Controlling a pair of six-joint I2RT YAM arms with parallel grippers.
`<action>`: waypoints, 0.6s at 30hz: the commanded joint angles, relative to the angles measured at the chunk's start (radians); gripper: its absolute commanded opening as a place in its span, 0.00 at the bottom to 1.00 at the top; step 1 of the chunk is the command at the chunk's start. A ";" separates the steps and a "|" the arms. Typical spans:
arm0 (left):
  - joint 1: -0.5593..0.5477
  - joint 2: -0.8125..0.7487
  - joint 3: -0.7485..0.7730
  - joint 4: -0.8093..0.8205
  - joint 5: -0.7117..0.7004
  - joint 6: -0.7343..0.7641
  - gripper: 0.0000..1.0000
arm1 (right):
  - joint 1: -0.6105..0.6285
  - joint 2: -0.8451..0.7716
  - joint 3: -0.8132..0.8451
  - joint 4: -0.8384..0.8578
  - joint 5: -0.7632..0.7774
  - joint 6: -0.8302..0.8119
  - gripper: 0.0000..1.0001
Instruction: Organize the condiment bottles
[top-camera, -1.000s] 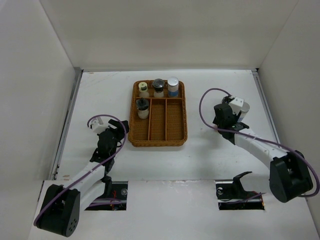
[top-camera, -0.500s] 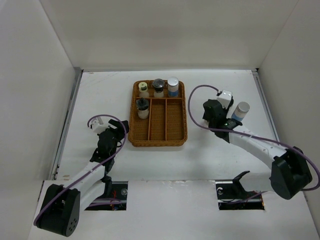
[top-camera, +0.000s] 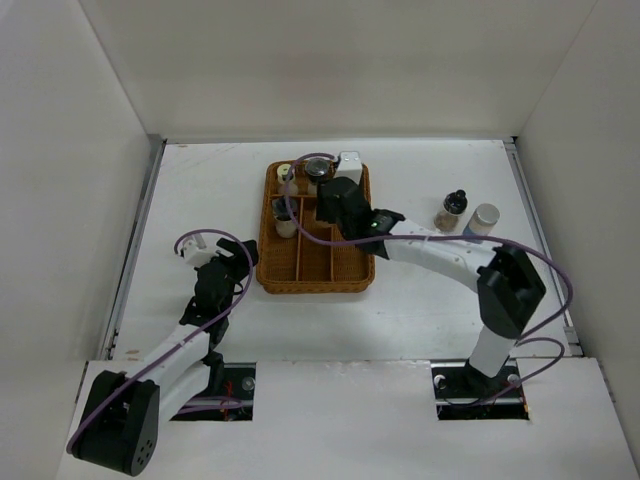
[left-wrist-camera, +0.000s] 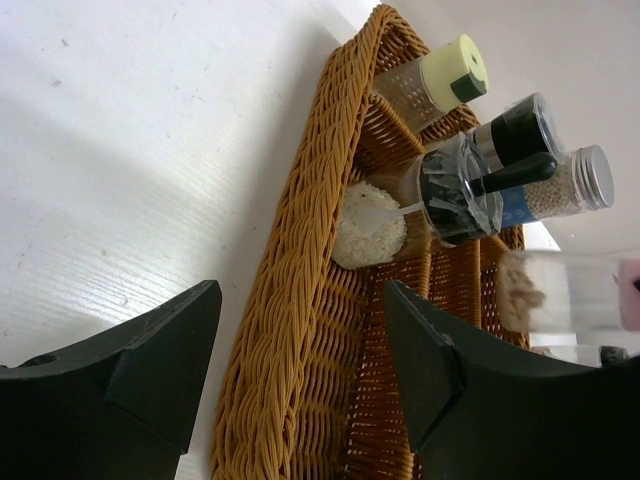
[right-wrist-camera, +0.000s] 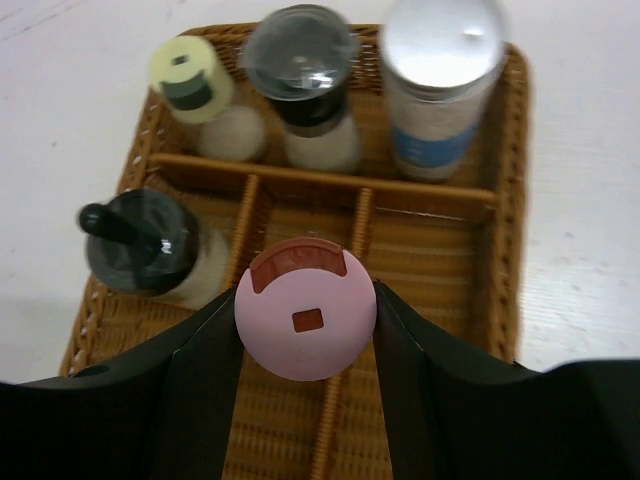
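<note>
white counter, white walls — wicker tray toward far edge | right fingers pinch pink-lid jar | left fingers spread

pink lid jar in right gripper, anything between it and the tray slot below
Nothing visible. The pink-lid jar hangs in the right gripper over the middle long slot of the wicker tray, seemingly bare; the black-topped jar stands one slot left.

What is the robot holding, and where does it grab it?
The right pincer grips the pink-lidded jar by its sides, near the lid. The left pincer holds nothing.
</note>
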 joint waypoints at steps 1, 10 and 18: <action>0.008 -0.012 -0.002 0.041 -0.002 0.002 0.64 | 0.019 0.070 0.119 0.049 -0.039 -0.036 0.39; 0.008 -0.007 -0.001 0.042 -0.002 0.002 0.64 | 0.025 0.211 0.189 0.029 -0.011 -0.040 0.39; 0.000 0.014 0.004 0.051 0.006 0.002 0.64 | 0.000 0.269 0.196 0.027 -0.024 -0.025 0.50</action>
